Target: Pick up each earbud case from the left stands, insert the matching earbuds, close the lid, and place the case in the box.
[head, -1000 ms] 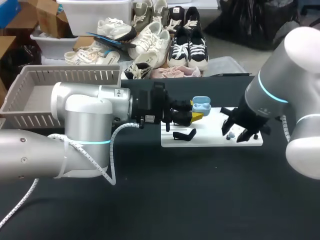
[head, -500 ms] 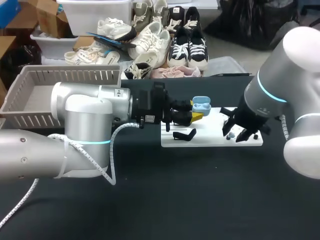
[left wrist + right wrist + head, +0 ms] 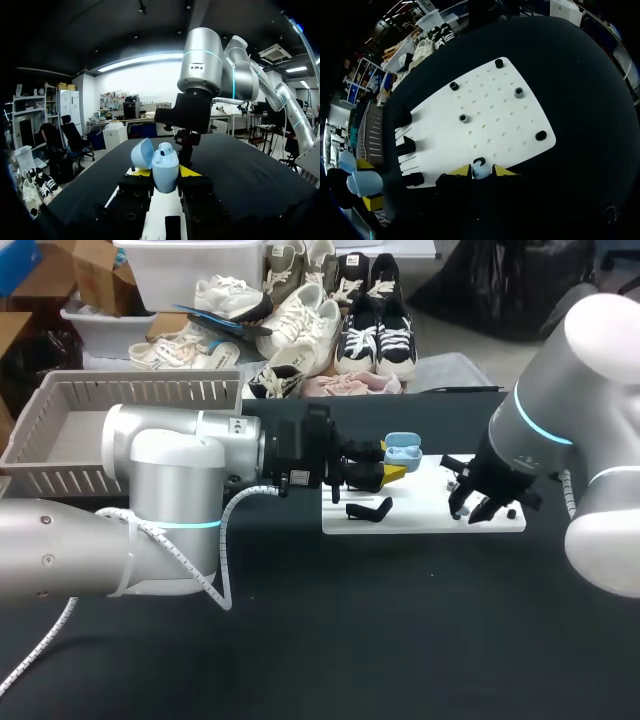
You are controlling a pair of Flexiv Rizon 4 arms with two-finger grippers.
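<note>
one case (image 3: 165, 167), two earbuds (image 3: 479, 172), one board (image 3: 420, 518)

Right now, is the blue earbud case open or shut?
Open: the earbud case in the left gripper has its lid swung back off the body.

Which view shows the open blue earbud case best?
The left wrist view: the earbud case, lid open, sits close up in the left gripper. The head view shows it small; the right wrist view, only far off.
</note>
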